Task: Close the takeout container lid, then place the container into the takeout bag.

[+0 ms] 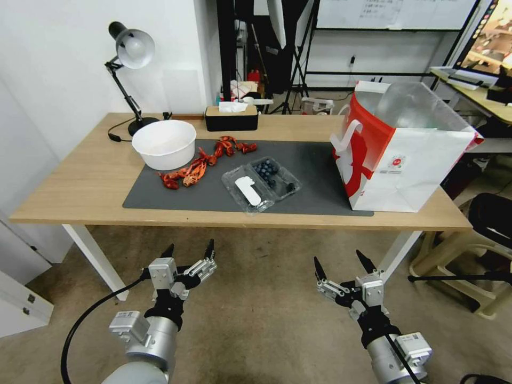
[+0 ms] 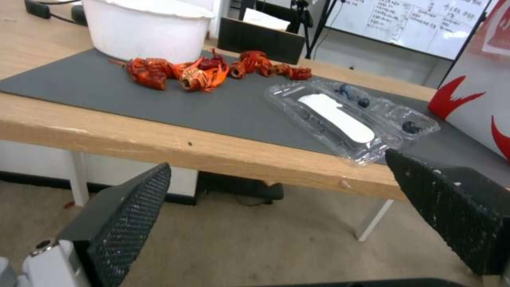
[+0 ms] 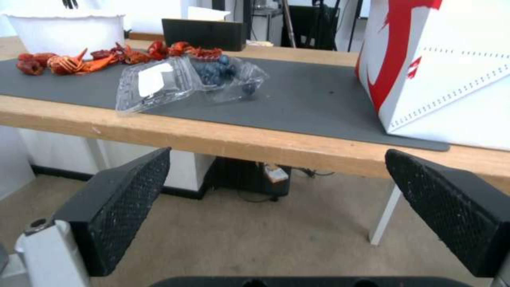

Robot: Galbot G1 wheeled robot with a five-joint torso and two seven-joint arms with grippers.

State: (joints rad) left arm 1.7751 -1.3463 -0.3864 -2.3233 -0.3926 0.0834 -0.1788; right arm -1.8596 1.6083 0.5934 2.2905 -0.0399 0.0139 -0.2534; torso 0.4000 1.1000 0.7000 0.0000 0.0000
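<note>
Head view: takeout container (image 1: pixel 261 185) lies open on desk (image 1: pixel 69 186) mat, beside takeout bag (image 1: pixel 402 149). Thin, light, flexible plastic; grip lid (image 1: pixel 246 190) free edge gently. Left tool (image 1: pixel 189 250), right tool (image 1: pixel 343 265) wide, below desk edge.

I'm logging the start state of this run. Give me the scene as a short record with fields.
container: takeout container open, lying flat on the grey mat, blueberries in the far half
lid: lid folded out toward the table's front edge, white sticker up
bag: takeout bag upright and open, to the container's right
left pincer: left pincer open, below the table's front edge
right pincer: right pincer open, likewise
nearby: white bowl, red crayfish
</note>
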